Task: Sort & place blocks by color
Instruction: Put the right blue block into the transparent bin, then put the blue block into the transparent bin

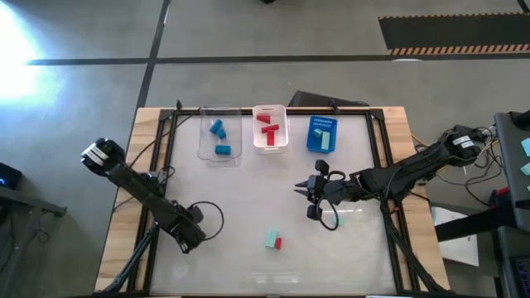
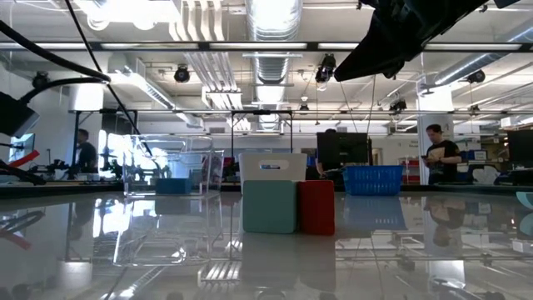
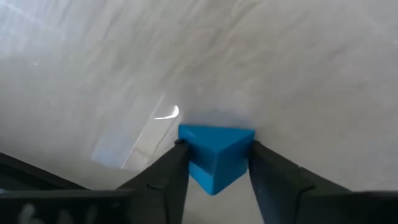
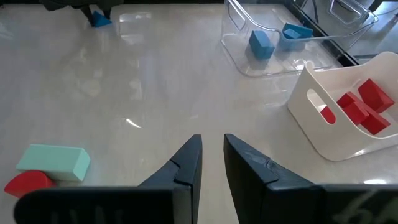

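Observation:
My left gripper (image 1: 189, 238) is near the table's front left, shut on a bright blue block (image 3: 214, 155). It also shows far off in the right wrist view (image 4: 93, 12). My right gripper (image 4: 212, 163) hangs above the table's middle (image 1: 300, 193), empty, with only a narrow slit between its fingers. A mint bar (image 1: 271, 238) and a red block (image 1: 279, 243) lie side by side on the table near the front (image 4: 53, 162). The low view shows them standing together (image 2: 269, 206). My left gripper pinches the blue block between its two fingers, at two of its corners. One corner edge of the block (image 3: 214, 180) points back toward the wrist. The block sits close over the table; I cannot tell whether it touches it.
Three bins stand in a row at the far edge: a clear bin (image 1: 219, 132) with blue blocks (image 4: 261, 43), a white bin (image 1: 270, 128) with red blocks (image 4: 360, 106), and a blue basket (image 1: 322, 134) with mint blocks. People stand in the room beyond (image 2: 437, 150).

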